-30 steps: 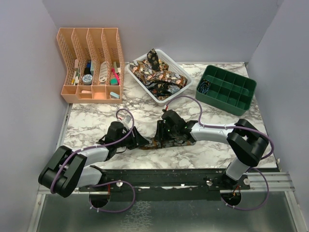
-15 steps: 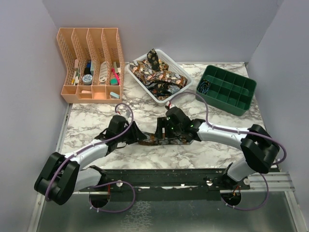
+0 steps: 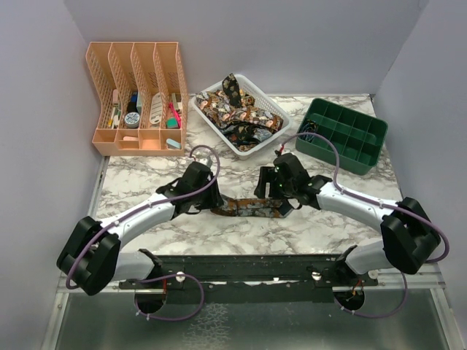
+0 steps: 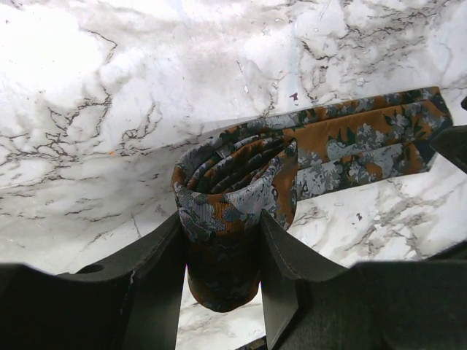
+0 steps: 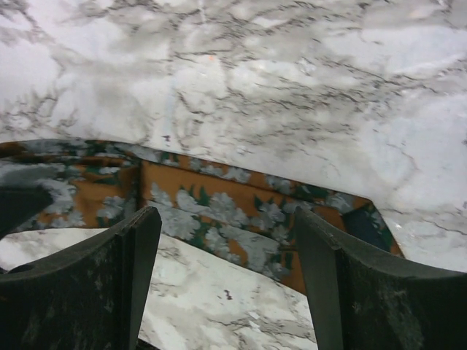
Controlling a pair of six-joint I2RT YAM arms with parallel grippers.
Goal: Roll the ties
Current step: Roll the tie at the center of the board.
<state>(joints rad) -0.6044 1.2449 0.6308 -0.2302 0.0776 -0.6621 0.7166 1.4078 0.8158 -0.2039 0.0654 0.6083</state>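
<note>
Marble tabletop (image 3: 139, 186) shows on all sides of the tie (image 3: 252, 207), which lies mid-table between both low, outstretched arms. The left gripper (image 4: 222, 248) clenches its rolled end. The right gripper (image 5: 226, 248) straddles the flat end, jaws spread.

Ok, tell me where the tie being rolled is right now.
In the top view the tie lies near-centre on the table, its rolled end pinched in the left gripper, its flat end under the open right gripper.

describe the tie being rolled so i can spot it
On the marble table, look in front of the white basket. The tie lies stretched alone, its left end coiled between the left fingers; the other ties sit heaped inside it.
</note>
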